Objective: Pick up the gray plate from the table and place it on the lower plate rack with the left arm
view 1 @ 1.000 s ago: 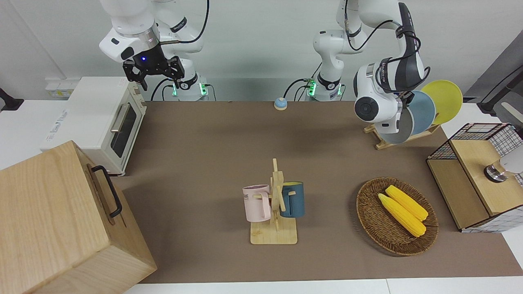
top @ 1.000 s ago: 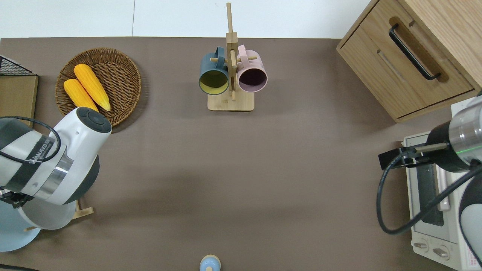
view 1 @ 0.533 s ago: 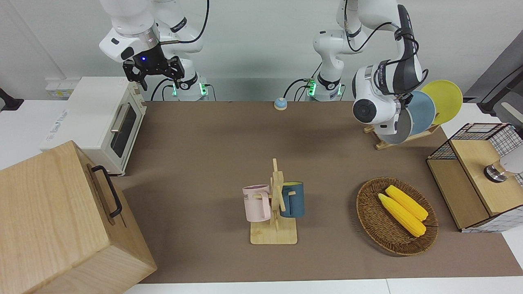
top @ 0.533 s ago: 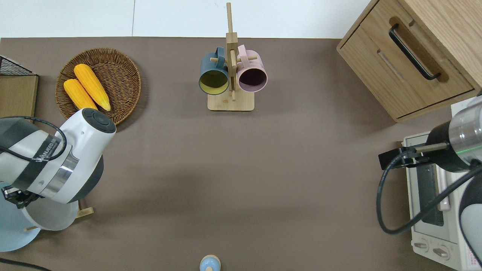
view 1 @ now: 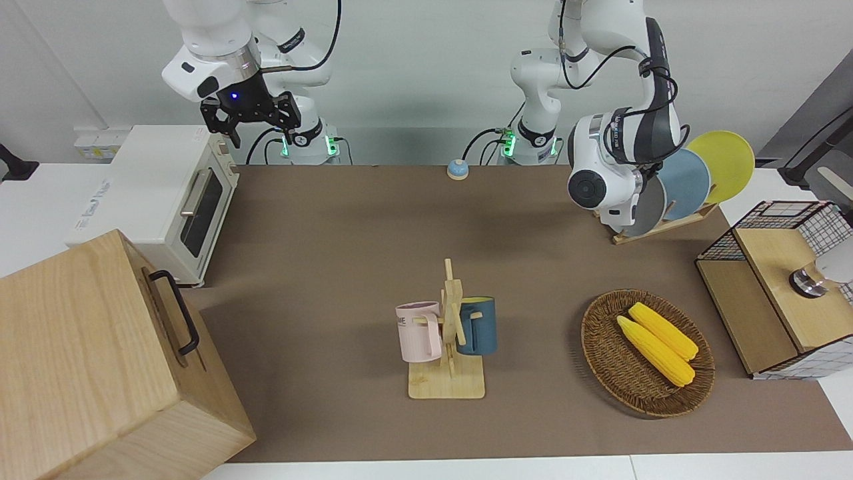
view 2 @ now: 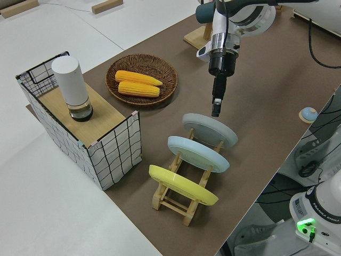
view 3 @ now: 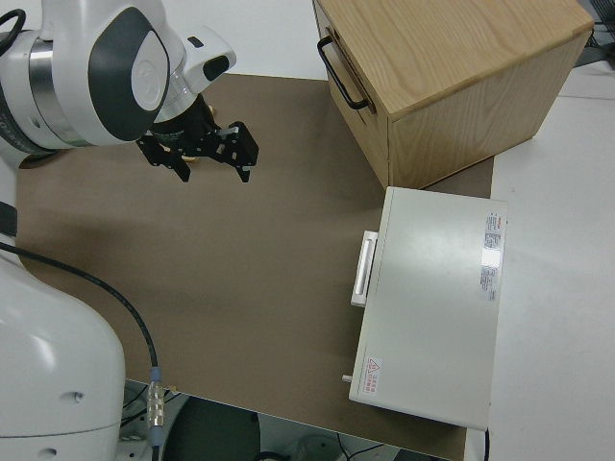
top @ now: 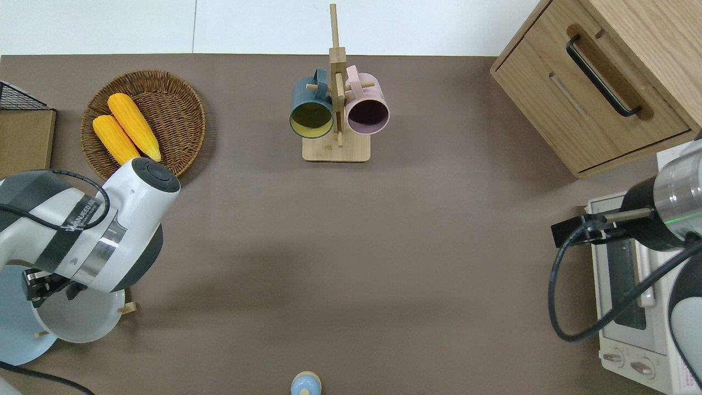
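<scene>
The gray plate (view 1: 652, 208) (view 2: 210, 130) stands tilted in the lower plate rack (view 1: 666, 225) (view 2: 176, 200), in the slot farthest from the robots. It is next to a sky-blue plate (view 2: 198, 153), and a yellow plate (view 2: 183, 185) fills the slot nearest the robots. My left gripper (view 2: 215, 111) (top: 44, 285) points mostly sideways at the gray plate's upper rim. Whether it touches the rim does not show. The arm's wrist hides it in the front view. My right gripper (view 1: 250, 117) (view 3: 197, 158) is parked and open.
On the brown table (view 1: 333, 267), a wicker basket (view 1: 600, 360) with two corn cobs and a wire crate (view 1: 773, 287) stand farther from the robots than the rack. A mug stand (view 1: 446, 387) holds two cups mid-table. A toaster oven (view 1: 153, 193) and wooden cabinet (view 1: 86, 360) fill the right arm's end.
The left arm has swung a little toward the table's middle and its gripper has come down toward the gray plate. More of the plate now shows in the rack. The right arm has not moved.
</scene>
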Controlling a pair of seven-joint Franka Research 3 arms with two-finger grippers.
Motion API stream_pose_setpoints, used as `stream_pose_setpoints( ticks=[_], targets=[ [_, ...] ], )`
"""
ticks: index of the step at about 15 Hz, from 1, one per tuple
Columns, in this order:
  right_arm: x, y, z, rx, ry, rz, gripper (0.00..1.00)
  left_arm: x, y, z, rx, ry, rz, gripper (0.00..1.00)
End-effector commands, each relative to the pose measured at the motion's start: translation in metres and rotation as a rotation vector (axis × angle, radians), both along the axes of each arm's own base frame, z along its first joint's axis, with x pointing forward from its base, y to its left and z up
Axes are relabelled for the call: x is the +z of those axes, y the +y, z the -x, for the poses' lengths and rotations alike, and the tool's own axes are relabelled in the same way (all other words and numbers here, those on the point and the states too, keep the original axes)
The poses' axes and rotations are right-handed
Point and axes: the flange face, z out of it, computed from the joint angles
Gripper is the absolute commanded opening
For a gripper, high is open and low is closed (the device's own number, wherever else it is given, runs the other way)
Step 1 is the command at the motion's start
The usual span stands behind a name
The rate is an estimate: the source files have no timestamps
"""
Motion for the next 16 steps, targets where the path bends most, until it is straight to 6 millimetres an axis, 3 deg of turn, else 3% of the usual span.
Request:
stream_pose_setpoints(
  ticks=[1, 5, 10, 13, 16],
  targets=[
    [0.004, -0.004, 0.003, -0.005, 0.005, -0.002, 0.990, 0.021, -0.026, -0.010, -0.001, -0.076, 0.103, 1.00],
    [0.004, -0.003, 0.003, -0.003, 0.005, -0.002, 0.990, 0.049, -0.053, -0.027, 0.044, -0.225, 0.299, 1.00],
    [0.004, -0.004, 0.003, -0.005, 0.005, -0.002, 0.987, 0.065, -0.097, -0.031, -0.027, -0.284, 0.354, 0.99],
    [0.004, -0.004, 0.003, -0.005, 0.005, -0.002, 0.987, 0.097, -0.112, -0.033, -0.034, -0.311, 0.470, 0.99],
    [0.004, -0.004, 0.003, -0.005, 0.005, -0.002, 0.990, 0.132, -0.115, -0.034, -0.167, -0.260, 0.605, 0.99]
  ],
)
